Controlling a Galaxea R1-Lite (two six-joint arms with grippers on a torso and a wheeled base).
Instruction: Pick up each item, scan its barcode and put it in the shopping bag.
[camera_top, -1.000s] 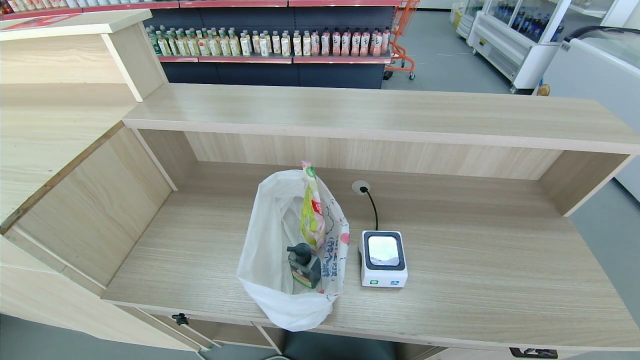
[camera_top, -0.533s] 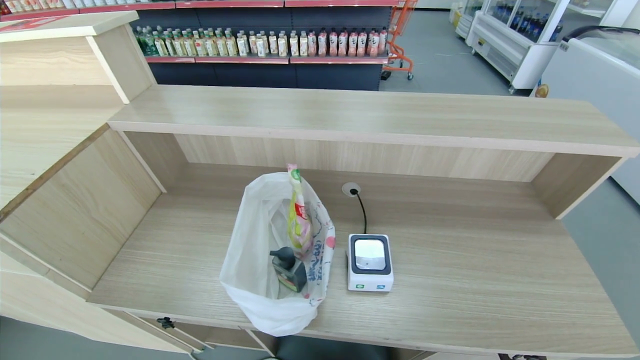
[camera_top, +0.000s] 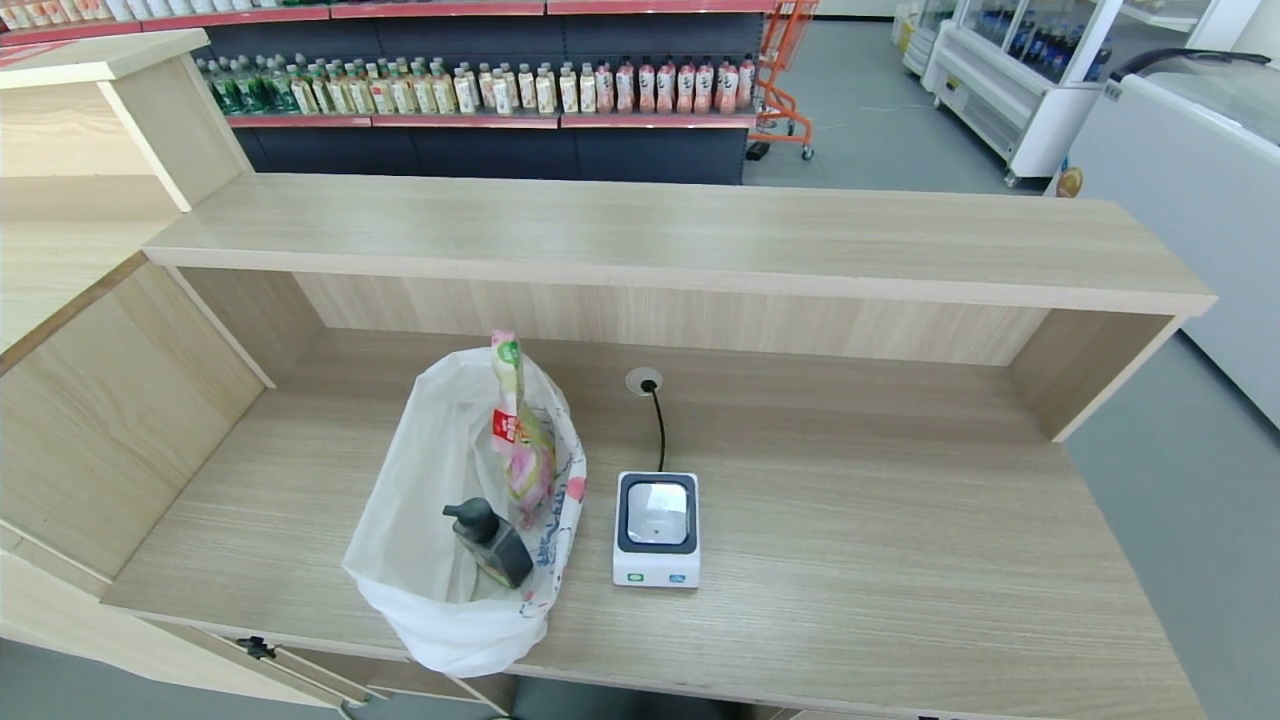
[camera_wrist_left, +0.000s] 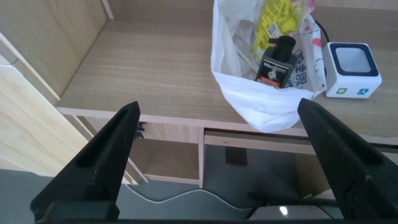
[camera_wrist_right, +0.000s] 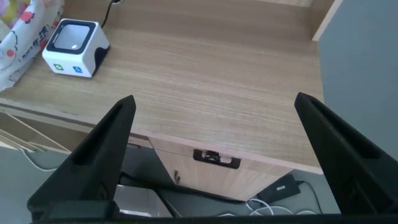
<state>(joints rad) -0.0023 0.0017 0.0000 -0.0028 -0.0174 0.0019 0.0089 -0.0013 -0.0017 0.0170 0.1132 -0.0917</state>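
A white plastic shopping bag (camera_top: 430, 560) stands open on the wooden counter (camera_top: 850, 540), with a dark pump bottle (camera_top: 492, 545) and a yellow-green snack pouch (camera_top: 520, 440) inside it. The bag (camera_wrist_left: 261, 102), bottle (camera_wrist_left: 275, 61) and pouch (camera_wrist_left: 277, 18) also show in the left wrist view. A white barcode scanner (camera_top: 656, 527) sits just right of the bag, also seen as the scanner (camera_wrist_right: 69, 47) in the right wrist view. My left gripper (camera_wrist_left: 221, 162) is open, held back off the counter's front edge. My right gripper (camera_wrist_right: 217, 158) is open too, off the front edge right of the scanner.
A black cable (camera_top: 658, 430) runs from the scanner to a grommet at the back. A raised wooden ledge (camera_top: 660, 235) borders the counter's far side and a side wall (camera_top: 110, 420) the left. A drawer latch (camera_wrist_right: 216, 158) sits under the front edge.
The whole head view has shifted, so bag and scanner appear further left: the camera moved. The bag, its contents and the scanner keep their places on the counter.
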